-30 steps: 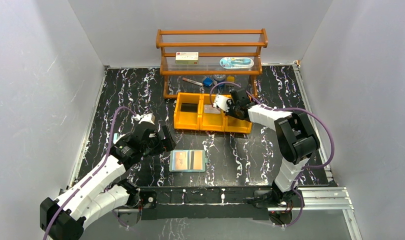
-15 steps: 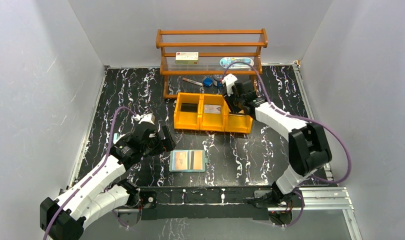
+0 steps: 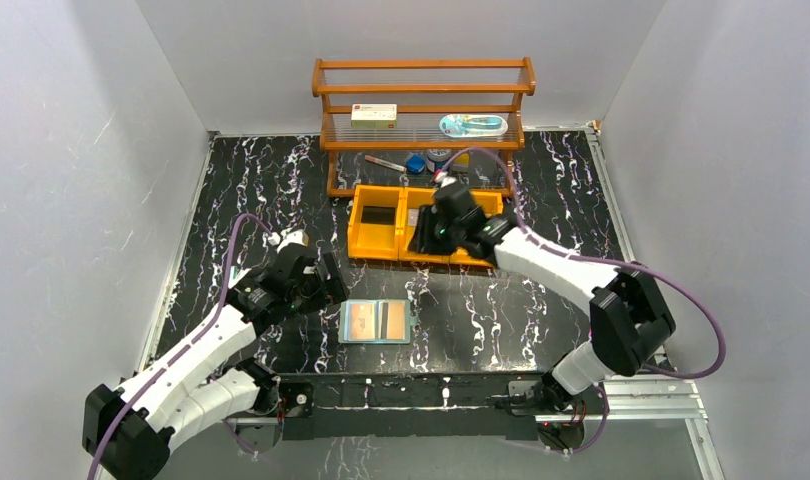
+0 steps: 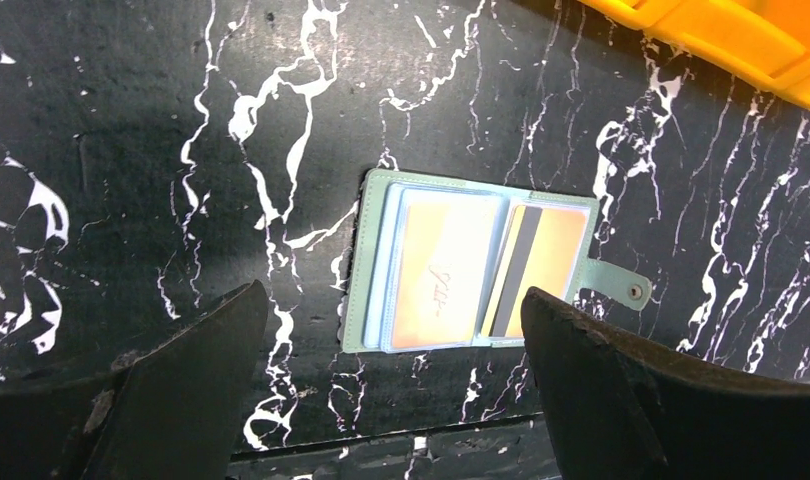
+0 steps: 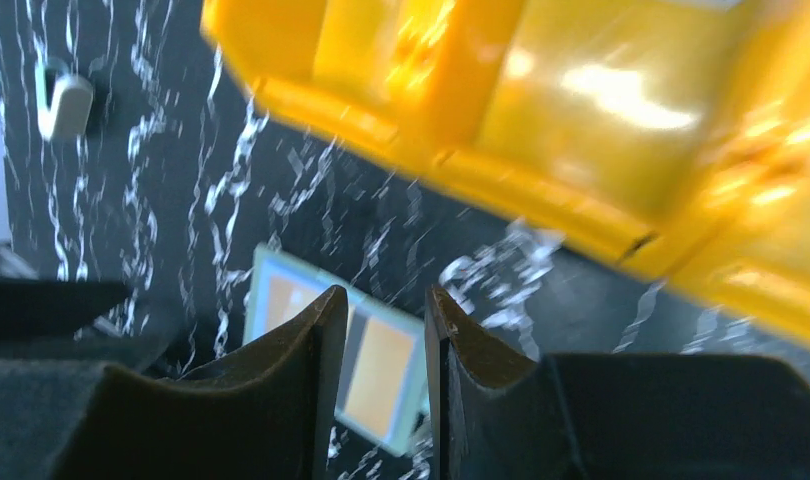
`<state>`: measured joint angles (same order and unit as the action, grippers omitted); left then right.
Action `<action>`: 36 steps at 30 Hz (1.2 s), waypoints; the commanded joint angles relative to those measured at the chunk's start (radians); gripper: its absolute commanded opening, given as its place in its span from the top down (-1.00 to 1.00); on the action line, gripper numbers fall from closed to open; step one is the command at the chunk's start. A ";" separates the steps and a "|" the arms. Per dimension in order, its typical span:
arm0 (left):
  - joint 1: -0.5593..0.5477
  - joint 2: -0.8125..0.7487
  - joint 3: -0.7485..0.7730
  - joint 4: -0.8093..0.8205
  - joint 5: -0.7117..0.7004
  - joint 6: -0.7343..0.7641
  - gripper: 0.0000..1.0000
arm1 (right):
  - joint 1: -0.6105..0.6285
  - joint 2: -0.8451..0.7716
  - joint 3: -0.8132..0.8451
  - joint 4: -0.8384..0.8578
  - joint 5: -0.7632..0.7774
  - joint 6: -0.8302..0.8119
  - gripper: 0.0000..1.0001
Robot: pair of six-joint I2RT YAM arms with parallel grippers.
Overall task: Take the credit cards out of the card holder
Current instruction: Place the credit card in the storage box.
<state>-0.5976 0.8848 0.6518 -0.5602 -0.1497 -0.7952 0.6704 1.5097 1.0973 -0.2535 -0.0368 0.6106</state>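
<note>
Just left of the card holder (image 4: 359, 262), you find the left gripper (image 4: 391, 295) released: its jaws are spread wide, nothing sits between them, and neither finger touches the holder. In the left wrist view the two fingers frame the holder from either side.

Beyond the card holder, the right gripper (image 5: 386, 295) hangs over the orange bins (image 3: 381, 247), well apart from the holder. Its fingers stand a little apart and grip nothing; you can see the holder through the gap. Note that the right wrist view is blurred.

The card holder lies flat and unfolded on the black marbled table (image 3: 261, 190), between the two arm bases and the bins. In the left wrist view its snap tab (image 4: 623, 287) sticks out from the right edge.

Two credit cards are seated in its pockets: an orange-tan card (image 4: 446, 270) on the left and a striped card (image 4: 546, 262) with a dark band on the right. A dark card (image 3: 379, 215) lies in the left bin compartment, on the far side of the holder. A wooden rack (image 3: 421, 90) stands further back.
</note>
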 commanded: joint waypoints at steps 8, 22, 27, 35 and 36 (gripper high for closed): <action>0.000 0.026 0.033 -0.146 -0.169 -0.134 -0.96 | 0.373 0.078 0.047 -0.025 0.296 0.232 0.04; 0.067 0.020 -0.074 -0.160 -0.111 -0.338 -0.97 | 0.569 0.413 0.341 -0.264 0.380 0.194 -0.36; 0.119 -0.034 -0.088 -0.223 -0.142 -0.377 -0.97 | 0.590 0.455 0.378 -0.290 0.408 0.219 -0.41; 0.121 -0.092 -0.064 -0.357 -0.276 -0.488 -0.97 | 0.591 0.520 0.410 -0.315 0.385 0.226 -0.44; 0.122 -0.100 -0.062 -0.362 -0.284 -0.490 -0.97 | 0.591 0.528 0.416 -0.327 0.389 0.231 -0.44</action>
<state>-0.4808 0.8207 0.5636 -0.8341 -0.3374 -1.2224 1.2633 2.0117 1.4624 -0.5335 0.3309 0.8162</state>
